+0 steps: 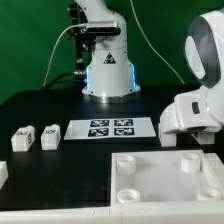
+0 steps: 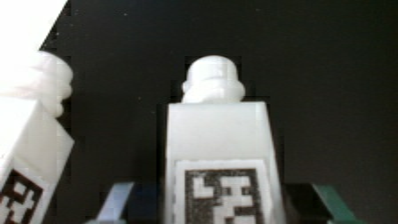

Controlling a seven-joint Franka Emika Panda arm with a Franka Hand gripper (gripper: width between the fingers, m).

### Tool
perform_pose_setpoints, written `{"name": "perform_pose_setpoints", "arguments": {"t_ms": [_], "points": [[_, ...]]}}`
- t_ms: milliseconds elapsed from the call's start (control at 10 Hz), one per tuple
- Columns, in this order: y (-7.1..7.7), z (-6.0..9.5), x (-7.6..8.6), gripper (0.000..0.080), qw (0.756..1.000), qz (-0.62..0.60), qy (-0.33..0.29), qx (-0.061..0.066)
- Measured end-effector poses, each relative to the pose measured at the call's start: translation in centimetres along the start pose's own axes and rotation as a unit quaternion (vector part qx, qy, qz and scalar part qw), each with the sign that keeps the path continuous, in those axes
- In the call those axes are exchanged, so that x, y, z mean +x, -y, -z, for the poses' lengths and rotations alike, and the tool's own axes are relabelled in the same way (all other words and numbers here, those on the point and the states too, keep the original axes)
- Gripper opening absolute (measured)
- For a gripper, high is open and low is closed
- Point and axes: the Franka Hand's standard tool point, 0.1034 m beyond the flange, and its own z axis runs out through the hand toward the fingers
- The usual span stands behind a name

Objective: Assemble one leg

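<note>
In the wrist view a white leg [image 2: 222, 140] with a rounded peg at its far end and a black-and-white marker on its face lies between my fingers. My gripper [image 2: 226, 205] is closed on it. A second leg [image 2: 36, 140] lies close beside it. In the exterior view my gripper [image 1: 192, 130] hangs low at the right, just behind the large white panel [image 1: 150, 185]; the legs under it are hidden there.
Two more legs [image 1: 22, 139] [image 1: 50, 136] stand at the exterior view's left, with another white piece [image 1: 3, 172] at the left edge. The marker board [image 1: 110, 128] lies in the middle. The robot base [image 1: 108, 75] stands behind it.
</note>
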Motion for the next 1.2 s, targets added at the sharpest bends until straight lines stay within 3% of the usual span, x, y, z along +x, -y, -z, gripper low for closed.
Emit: {"name": "perform_pose_setpoints", "arguments": {"t_ms": [200,300,500,600,800,900,1000,1200], "points": [[-0.1,0.2,0.0,0.0288,1.0,0.0,-0.001,0.001],[-0.7,1.8,-0.4,0.0288,1.0,0.02,-0.003,0.002],[-2.7,8.1,-2.3,0.0288,0.998,0.054,-0.04,0.01],[-3.0,10.3,-2.3,0.0288,0.995,0.051,-0.084,0.014],[-4.3,15.5,-3.3,0.0289,0.969,0.055,-0.241,0.008],[-4.5,15.4,-5.0,0.029,0.953,0.053,-0.298,0.001],[-4.4,14.7,-5.1,0.029,0.943,0.053,-0.327,0.001],[-4.7,15.7,-4.1,0.029,0.897,0.053,-0.438,0.007]]}}
